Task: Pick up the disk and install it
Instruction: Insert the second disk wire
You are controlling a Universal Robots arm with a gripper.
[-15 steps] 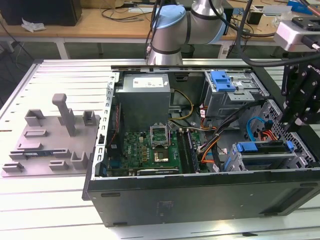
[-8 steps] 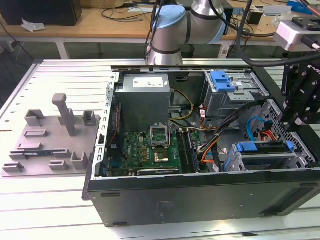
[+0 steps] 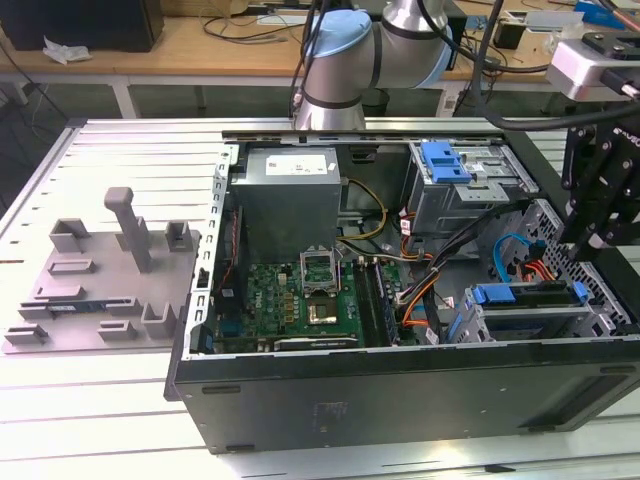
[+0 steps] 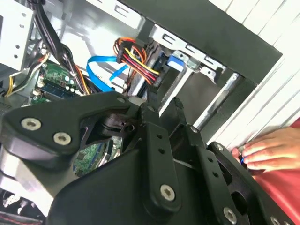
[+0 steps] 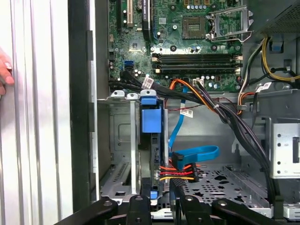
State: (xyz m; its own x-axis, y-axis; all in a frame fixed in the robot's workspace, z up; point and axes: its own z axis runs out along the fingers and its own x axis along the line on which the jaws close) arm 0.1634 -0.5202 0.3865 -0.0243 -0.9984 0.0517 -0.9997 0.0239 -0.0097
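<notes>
The disk (image 5: 151, 121) stands on edge in the drive cage of the open computer case, its blue carrier bracket facing up. Orange, red and yellow power wires and a blue data cable (image 5: 194, 154) end right beside it. In the exterior view the disk (image 3: 528, 297) lies in the bay at the case's near right corner. My gripper (image 3: 583, 238) hangs above the case's right wall, just over and to the right of that bay. In the first wrist view the gripper (image 5: 159, 206) sits close over one end of the disk; whether it touches the disk cannot be told.
The case holds a green motherboard (image 3: 300, 295), a grey power-supply box (image 3: 290, 190) and a second metal cage with a blue latch (image 3: 445, 162). A grey fixture (image 3: 110, 275) lies on the table at the exterior view's left. A person's hand (image 4: 272, 150) rests by the case's outer wall.
</notes>
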